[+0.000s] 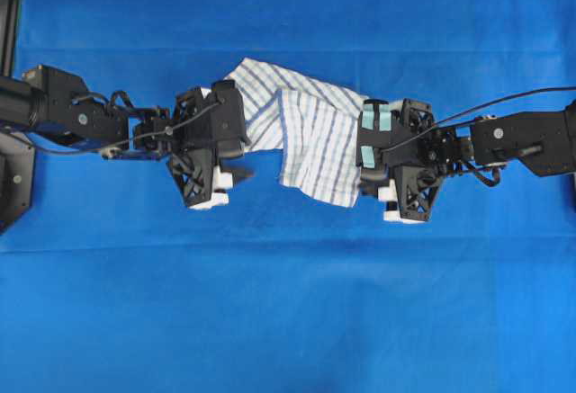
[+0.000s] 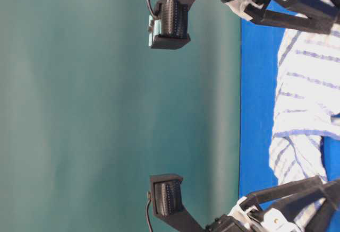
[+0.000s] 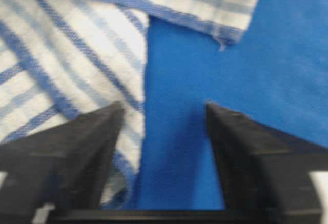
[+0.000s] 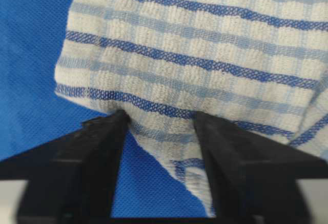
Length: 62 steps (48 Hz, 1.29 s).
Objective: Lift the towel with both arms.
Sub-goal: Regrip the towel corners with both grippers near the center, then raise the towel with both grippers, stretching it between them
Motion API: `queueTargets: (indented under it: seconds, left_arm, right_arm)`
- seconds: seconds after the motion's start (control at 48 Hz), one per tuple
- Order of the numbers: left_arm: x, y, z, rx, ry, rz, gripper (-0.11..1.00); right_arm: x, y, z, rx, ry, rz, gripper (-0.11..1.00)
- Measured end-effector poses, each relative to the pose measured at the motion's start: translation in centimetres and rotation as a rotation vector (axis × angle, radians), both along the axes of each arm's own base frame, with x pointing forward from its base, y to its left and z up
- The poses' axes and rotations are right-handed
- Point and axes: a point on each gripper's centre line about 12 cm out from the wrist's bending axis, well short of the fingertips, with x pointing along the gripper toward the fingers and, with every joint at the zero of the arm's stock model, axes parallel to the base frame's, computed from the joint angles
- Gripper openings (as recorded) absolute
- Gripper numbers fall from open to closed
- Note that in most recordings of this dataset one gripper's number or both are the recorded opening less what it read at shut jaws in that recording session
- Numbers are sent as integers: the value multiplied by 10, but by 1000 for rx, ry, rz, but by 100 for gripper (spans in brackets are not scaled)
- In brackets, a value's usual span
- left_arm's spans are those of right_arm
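The towel [image 1: 306, 132], white with blue and grey check stripes, lies crumpled on the blue tablecloth between both arms. My left gripper [image 1: 241, 141] is at its left edge. In the left wrist view the left gripper [image 3: 164, 111] is open; the towel [image 3: 66, 44] edge lies just inside the left finger [image 3: 87, 152], with bare cloth across the rest of the gap. My right gripper [image 1: 364, 155] is at the towel's right edge. In the right wrist view the right gripper [image 4: 159, 116] is open, its fingers straddling a corner of the towel [image 4: 195, 44]. The towel [image 2: 308, 83] lies bunched and folded over in the table-level view.
The blue tablecloth [image 1: 270, 321] covers the whole table. A black arm base [image 1: 13, 186] stands at the left edge, and a black cable [image 1: 522, 101] runs along the right arm. A plain green wall [image 2: 106, 104] fills the table-level view behind the arms.
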Motion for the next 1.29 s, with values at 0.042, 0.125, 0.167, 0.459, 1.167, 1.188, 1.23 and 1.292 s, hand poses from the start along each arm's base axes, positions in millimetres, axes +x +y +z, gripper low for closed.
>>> queueTargets:
  seconds: [0.042,0.125,0.167,0.459,1.167,1.188,1.23,1.292]
  left_arm:
    - [0,4,0,0,0,12,32]
    - [-1,12,0,0,0,35,10]
    - [-2,16,0,-1,0,47,3]
    - [-4,27,-1,6,9,72,1]
    - [-18,14,141,9,-120,43,1]
    - [-18,13,147,8,-126,42,1]
    - [-20,13,158,13,-136,38,1]
    - [-23,12,175,10,-152,40,1]
  right_arm:
    - [0,-1,-1,0,2,-2,36]
    - [0,-1,0,0,0,-3,12]
    - [1,-1,1,1,-3,-4,8]
    - [1,-1,7,1,-23,-4,8]
    - [-14,-6,165,-44,-290,-38,8]
    - [-15,-6,172,-45,-300,-41,8]
    - [-16,-7,185,-51,-320,-43,8]
    - [-19,-7,205,-61,-350,-46,8]
